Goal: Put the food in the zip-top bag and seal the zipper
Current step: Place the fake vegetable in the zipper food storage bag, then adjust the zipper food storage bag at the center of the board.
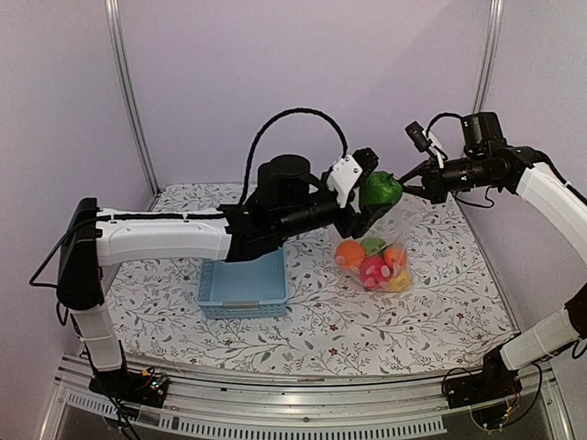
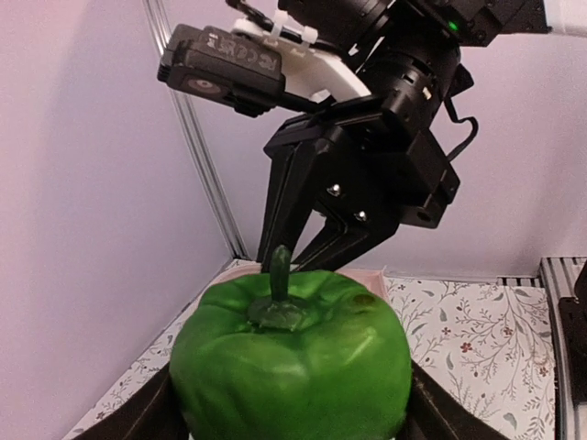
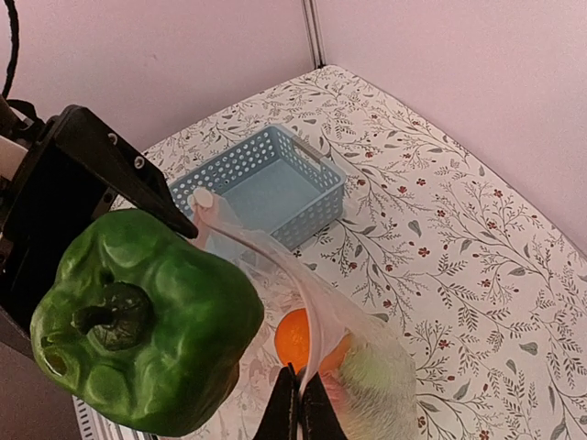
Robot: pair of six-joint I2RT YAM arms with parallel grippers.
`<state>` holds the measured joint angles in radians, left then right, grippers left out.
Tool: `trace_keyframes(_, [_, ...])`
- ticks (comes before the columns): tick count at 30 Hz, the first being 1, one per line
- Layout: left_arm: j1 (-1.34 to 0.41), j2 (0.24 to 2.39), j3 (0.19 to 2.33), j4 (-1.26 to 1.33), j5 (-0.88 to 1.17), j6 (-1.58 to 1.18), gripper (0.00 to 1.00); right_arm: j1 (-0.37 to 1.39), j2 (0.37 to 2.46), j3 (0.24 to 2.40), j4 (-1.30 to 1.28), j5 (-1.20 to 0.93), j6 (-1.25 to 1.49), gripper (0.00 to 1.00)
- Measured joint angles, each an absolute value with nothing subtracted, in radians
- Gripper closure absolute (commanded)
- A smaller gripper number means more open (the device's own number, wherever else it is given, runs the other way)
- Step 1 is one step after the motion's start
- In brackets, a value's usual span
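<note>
Basket: light blue lattice, on the flowered tabletop, just left of the bag.

Bag: clear plastic, held up by its mouth, lower end down at the tabletop. Holds an orange, a red piece, and green and yellow pieces packed together, hard to tell apart through the crinkled film.

Zipper: pale strip along the bag's mouth, pinched in the right hand, whose fingers are pressed tight together on it.

Green pepper: being let go by the left hand, above the bag's mouth. The pepper hides most of that hand's fingers.
</note>
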<state>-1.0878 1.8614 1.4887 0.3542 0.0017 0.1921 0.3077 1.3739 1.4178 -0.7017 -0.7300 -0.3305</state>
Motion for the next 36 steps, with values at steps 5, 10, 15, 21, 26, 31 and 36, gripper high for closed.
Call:
trace_keyframes(5, [-1.097,1.881,1.536,0.349,-0.077,0.226,0.07,0.308,1.374,1.418,-0.712,-0.74,-0.329,1.0])
trace_keyframes(10, [-1.102,1.882,1.553,0.329,-0.128,0.255,0.05,0.308,1.376,1.418,-0.714,-0.744,-0.329,1.0])
trace_keyframes(15, [-1.113,1.843,1.522,0.29,-0.117,0.314,0.12,0.308,1.38,1.419,-0.714,-0.744,-0.329,1.0])
trace_keyframes(21, [-1.161,1.689,1.483,0.085,0.002,0.432,0.25,0.308,1.381,1.419,-0.715,-0.744,-0.33,1.0])
trace_keyframes(26, [-1.17,1.654,1.532,-0.117,0.045,0.49,0.33,0.308,1.381,1.419,-0.727,-0.744,-0.342,1.0])
trace_keyframes(31, [-1.172,1.679,1.538,-0.262,0.044,0.525,0.34,0.308,1.381,1.419,-0.75,-0.744,-0.365,1.0])
trace_keyframes(36, [-1.172,1.748,1.572,-0.331,0.027,0.559,0.36,0.321,1.375,1.407,-0.763,-0.744,-0.385,1.0])
